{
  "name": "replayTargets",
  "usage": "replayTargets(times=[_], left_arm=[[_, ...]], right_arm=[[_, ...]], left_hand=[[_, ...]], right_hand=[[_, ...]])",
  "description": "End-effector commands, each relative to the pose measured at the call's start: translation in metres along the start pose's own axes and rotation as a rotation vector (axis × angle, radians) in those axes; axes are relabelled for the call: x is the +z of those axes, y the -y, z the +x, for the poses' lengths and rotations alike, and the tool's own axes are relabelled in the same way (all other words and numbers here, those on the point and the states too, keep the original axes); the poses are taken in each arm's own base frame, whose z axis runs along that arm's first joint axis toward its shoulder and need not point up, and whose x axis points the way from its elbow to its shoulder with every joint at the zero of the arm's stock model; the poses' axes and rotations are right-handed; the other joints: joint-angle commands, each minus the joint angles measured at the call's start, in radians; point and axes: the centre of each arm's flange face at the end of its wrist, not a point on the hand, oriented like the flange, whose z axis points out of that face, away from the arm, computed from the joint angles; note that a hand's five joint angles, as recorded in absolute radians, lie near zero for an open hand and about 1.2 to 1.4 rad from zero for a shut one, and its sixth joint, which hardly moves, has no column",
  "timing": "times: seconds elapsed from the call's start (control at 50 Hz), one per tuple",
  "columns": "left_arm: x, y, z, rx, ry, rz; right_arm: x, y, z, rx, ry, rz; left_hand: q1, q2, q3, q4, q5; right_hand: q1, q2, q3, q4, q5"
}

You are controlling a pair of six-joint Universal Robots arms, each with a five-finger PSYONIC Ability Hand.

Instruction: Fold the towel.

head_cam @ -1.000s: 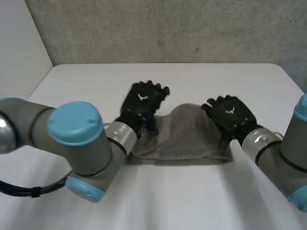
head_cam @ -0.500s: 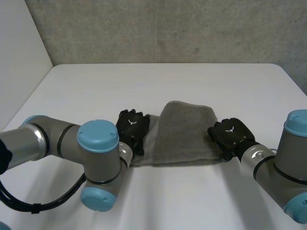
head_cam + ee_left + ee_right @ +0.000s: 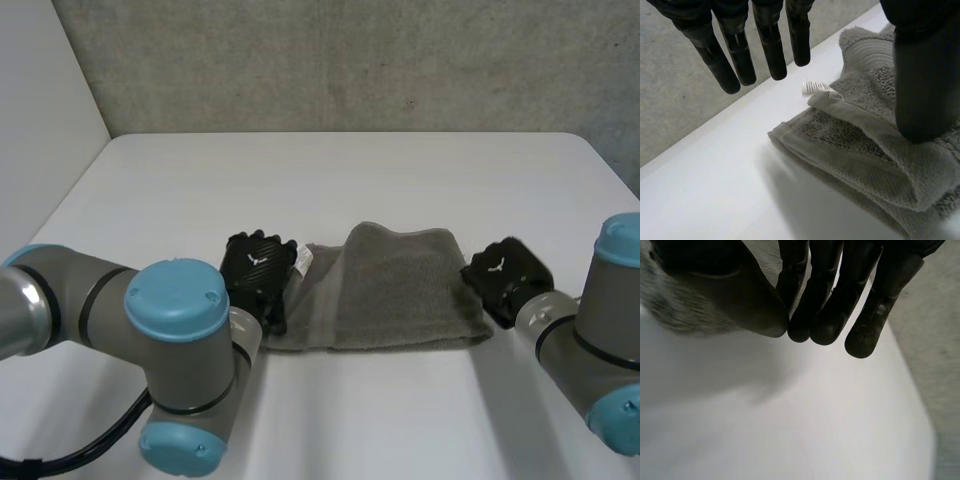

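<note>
A grey towel (image 3: pixel 395 292) lies folded in a flat strip across the middle of the white table (image 3: pixel 400 180). My left hand (image 3: pixel 258 268) is at its left end. In the left wrist view its fingers (image 3: pixel 767 45) hang straight above the bare table, and its thumb (image 3: pixel 925 75) rests on the towel (image 3: pixel 865 145) near a small white label (image 3: pixel 816 87). My right hand (image 3: pixel 510 272) sits just off the towel's right end. Its fingers (image 3: pixel 825 300) are closed against the thumb with nothing between them, and the towel's edge (image 3: pixel 675 315) lies behind the thumb.
A grey concrete wall (image 3: pixel 350 60) runs behind the table's far edge. Bare tabletop stretches beyond the towel and in front of it, between my two arms.
Both hands have come down and back toward me, leaving the towel flatter and wider. My right hand has slid off the towel's right end and closed.
</note>
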Motion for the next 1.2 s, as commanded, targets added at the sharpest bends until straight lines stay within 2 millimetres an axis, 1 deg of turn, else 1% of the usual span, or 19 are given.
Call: replayTargets(times=[0.02,0.06,0.08,0.12,0.16,0.18,0.22,0.3,0.32,0.34,0.4,0.44,0.46,0.5,0.54,0.64,0.74,1.12,1.2], left_arm=[[-0.014,0.014,-0.011,-0.022,0.033,0.025],[-0.014,0.023,-0.022,-0.033,0.061,0.046],[-0.014,0.023,-0.022,-0.034,0.061,0.046],[-0.009,0.030,-0.043,-0.050,0.113,0.062],[-0.006,0.033,-0.055,-0.060,0.146,0.068],[-0.006,0.033,-0.055,-0.060,0.146,0.068],[-0.004,0.035,-0.073,-0.071,0.190,0.069],[-0.003,0.031,-0.079,-0.078,0.205,0.056],[-0.004,0.028,-0.078,-0.081,0.201,0.046],[-0.005,0.024,-0.077,-0.082,0.196,0.037],[-0.006,0.022,-0.076,-0.085,0.190,0.031],[-0.008,0.022,-0.073,-0.093,0.176,0.034],[-0.008,0.022,-0.073,-0.093,0.176,0.034],[-0.007,0.025,-0.070,-0.107,0.145,0.049],[-0.006,0.028,-0.067,-0.116,0.126,0.062],[-0.006,0.037,-0.060,-0.139,0.073,0.098],[-0.007,0.037,-0.057,-0.139,0.063,0.102],[-0.008,0.034,-0.054,-0.160,0.053,0.094],[-0.008,0.033,-0.054,-0.161,0.053,0.092]], right_arm=[[0.000,0.044,0.014,-0.094,-0.073,0.121],[-0.007,0.075,0.006,-0.125,-0.065,0.228],[-0.007,0.076,0.006,-0.125,-0.065,0.229],[-0.017,0.106,-0.011,-0.156,-0.050,0.330],[-0.021,0.120,-0.024,-0.169,-0.029,0.374],[-0.021,0.120,-0.025,-0.169,-0.029,0.374],[-0.018,0.130,-0.051,-0.187,0.022,0.391],[-0.016,0.128,-0.058,-0.155,0.024,0.356],[-0.018,0.126,-0.055,-0.126,0.011,0.338],[-0.019,0.121,-0.055,-0.087,0.008,0.318],[-0.021,0.116,-0.053,-0.032,0.009,0.305],[-0.021,0.100,-0.025,0.104,-0.022,0.287],[-0.021,0.099,-0.025,0.105,-0.022,0.287],[-0.016,0.064,0.005,0.252,-0.040,0.244],[-0.015,0.048,0.013,0.313,-0.032,0.226],[-0.015,0.013,0.022,0.445,0.003,0.165],[-0.016,-0.020,0.010,0.503,0.048,0.084],[-0.006,-0.036,-0.012,0.526,0.129,0.061],[-0.001,-0.038,-0.014,0.530,0.123,0.065]], left_hand=[[-0.103,-0.110,-0.096,-0.108,-0.263],[-0.103,-0.110,-0.096,-0.108,-0.263],[-0.103,-0.110,-0.096,-0.108,-0.263],[-0.103,-0.110,-0.096,-0.108,-0.263],[-0.103,-0.110,-0.096,-0.108,-0.263],[-0.103,-0.110,-0.096,-0.108,-0.263],[-0.106,-0.113,-0.099,-0.111,-0.266],[-0.106,-0.113,-0.099,-0.111,-0.266],[-0.106,-0.113,-0.099,-0.111,-0.266],[-0.106,-0.113,-0.099,-0.111,-0.266],[-0.106,-0.113,-0.099,-0.111,-0.266],[-0.106,-0.113,-0.099,-0.111,-0.266],[-0.106,-0.113,-0.099,-0.111,-0.266],[-0.106,-0.113,-0.099,-0.111,-0.266],[-0.106,-0.113,-0.099,-0.111,-0.266],[-0.120,-0.128,-0.114,-0.126,-0.280],[-0.214,-0.221,-0.208,-0.220,-0.374],[-0.297,-0.304,-0.290,-0.302,-0.456],[-0.297,-0.304,-0.290,-0.302,-0.456]], right_hand=[[0.041,0.059,0.060,0.052,0.037],[0.041,0.059,0.060,0.052,0.037],[0.041,0.059,0.060,0.052,0.037],[0.041,0.059,0.060,0.052,0.037],[0.041,0.059,0.060,0.052,0.037],[0.041,0.059,0.060,0.052,0.037],[0.041,0.059,0.060,0.052,0.037],[-0.143,-0.124,-0.123,-0.132,-0.146],[-0.623,-0.604,-0.603,-0.611,-0.626],[-0.907,-0.888,-0.887,-0.895,-0.910],[-0.909,-0.891,-0.890,-0.898,-0.913],[-0.930,-0.911,-0.910,-0.919,-0.933],[-0.930,-0.911,-0.910,-0.919,-0.933],[-0.930,-0.911,-0.910,-0.919,-0.933],[-0.936,-0.917,-0.916,-0.925,-0.939],[-0.962,-0.944,-0.943,-0.951,-0.966],[-0.927,-0.908,-0.907,-0.916,-0.930],[-0.880,-0.861,-0.860,-0.869,-0.883],[-0.754,-0.736,-0.735,-0.743,-0.758]])
